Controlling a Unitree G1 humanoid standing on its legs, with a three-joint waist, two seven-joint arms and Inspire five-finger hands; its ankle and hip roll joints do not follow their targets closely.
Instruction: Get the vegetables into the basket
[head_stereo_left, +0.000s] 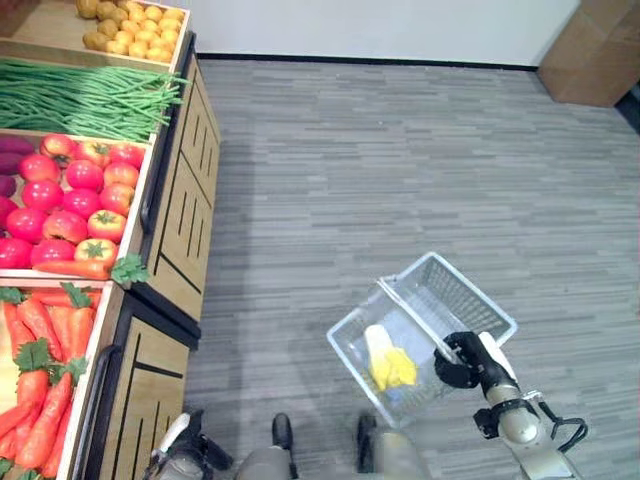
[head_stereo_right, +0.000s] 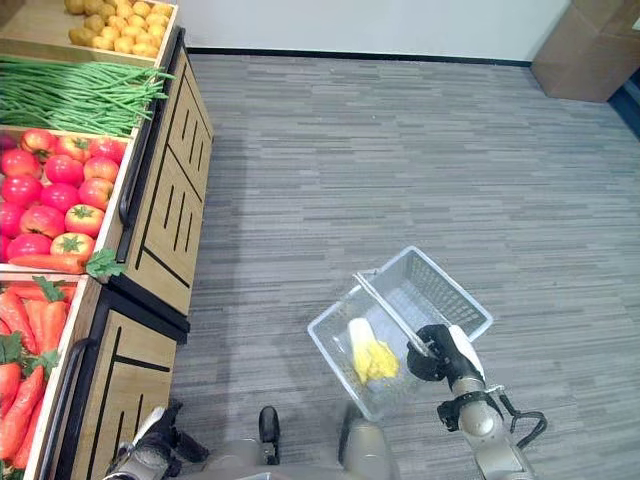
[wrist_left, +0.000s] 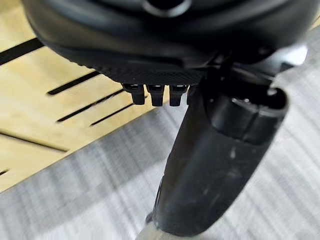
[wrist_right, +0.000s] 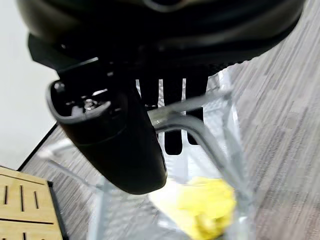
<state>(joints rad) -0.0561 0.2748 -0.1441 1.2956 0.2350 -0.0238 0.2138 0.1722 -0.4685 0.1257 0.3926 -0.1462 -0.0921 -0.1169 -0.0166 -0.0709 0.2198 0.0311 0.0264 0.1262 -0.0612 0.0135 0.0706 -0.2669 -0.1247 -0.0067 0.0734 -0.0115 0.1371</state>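
Note:
A clear plastic basket (head_stereo_left: 347, 338) hangs low over the grey floor at my right. My right hand (head_stereo_left: 462, 362) is shut on its metal handle (wrist_right: 175, 112), the fingers (wrist_right: 172, 135) hooked over the bar. A yellow and white leafy vegetable (head_stereo_left: 388, 365) lies inside the basket, also seen past the hand (wrist_right: 207, 205). The wooden produce stand at my left holds carrots (head_stereo_left: 40, 370), tomatoes (head_stereo_left: 70, 200), green beans (head_stereo_left: 80, 100) and small yellow produce (head_stereo_left: 135, 30). My left hand (head_stereo_left: 185, 445) hangs low beside the stand's front, open and holding nothing.
The stand's cabinet front (head_stereo_left: 185, 190) with dark handles juts out along the left. A cardboard box (head_stereo_left: 595, 50) stands by the far wall at the right. Open grey floor (head_stereo_left: 400, 170) stretches between the stand and the box.

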